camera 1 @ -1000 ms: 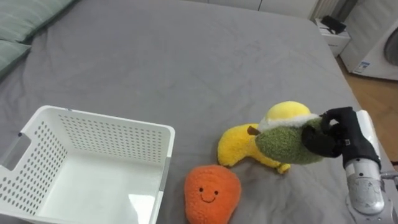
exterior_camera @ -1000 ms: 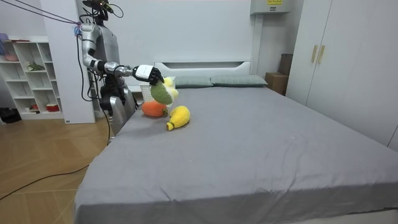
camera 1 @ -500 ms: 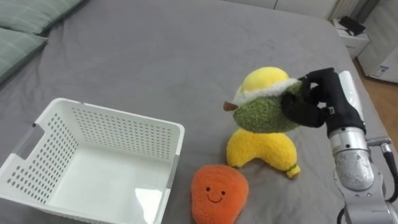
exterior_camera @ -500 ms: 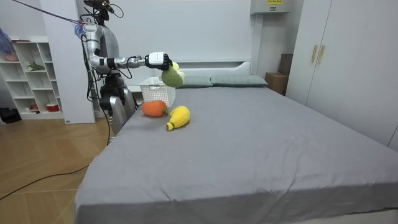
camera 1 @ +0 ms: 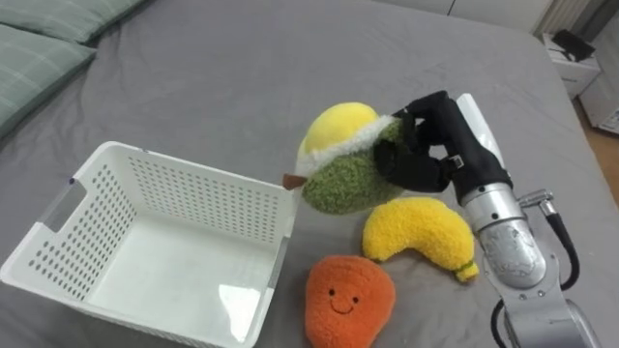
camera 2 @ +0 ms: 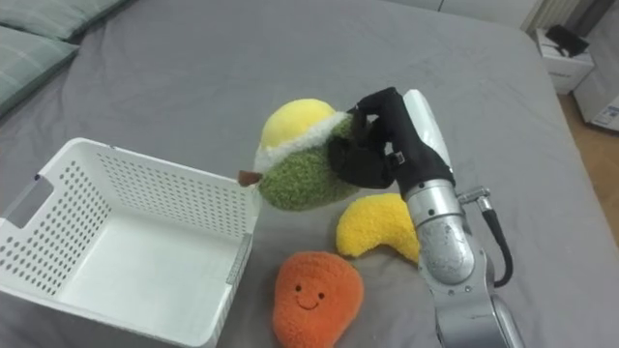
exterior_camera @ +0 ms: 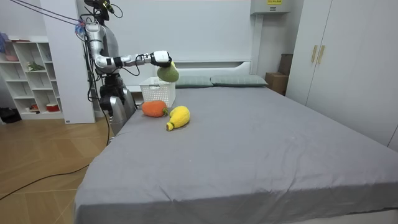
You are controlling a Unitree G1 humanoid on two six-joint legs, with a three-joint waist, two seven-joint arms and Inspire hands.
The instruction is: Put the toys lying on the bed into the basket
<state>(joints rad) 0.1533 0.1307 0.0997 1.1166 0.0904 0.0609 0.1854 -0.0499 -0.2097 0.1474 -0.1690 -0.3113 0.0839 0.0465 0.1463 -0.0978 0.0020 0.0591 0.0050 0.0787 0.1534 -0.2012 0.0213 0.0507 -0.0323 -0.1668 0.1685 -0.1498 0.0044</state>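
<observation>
Clutching a green-and-yellow plush [camera 1: 340, 172] in curled fingers, the right robot hand [camera 1: 427, 155] holds it off the bed [camera 1: 242, 68]; white basket [camera 1: 189, 198] farther left, banana plush [camera 1: 421, 232] and orange plush [camera 1: 348, 300] beneath.

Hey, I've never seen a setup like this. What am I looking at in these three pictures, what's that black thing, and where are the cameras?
This is a humanoid robot collecting toys from a bed. Two pictures come from the two cameras in its head, looking down at its work. The third comes from a camera standing in the room, and there the robot stands at the bedside on the room view's left. The black thing is its right hand. Its fingers are curled round a green plush, held in the air by the corner of a white basket. Nothing is in the basket. Beside it on the bed lie a yellow plush and an orange plush with a smiling face.
</observation>
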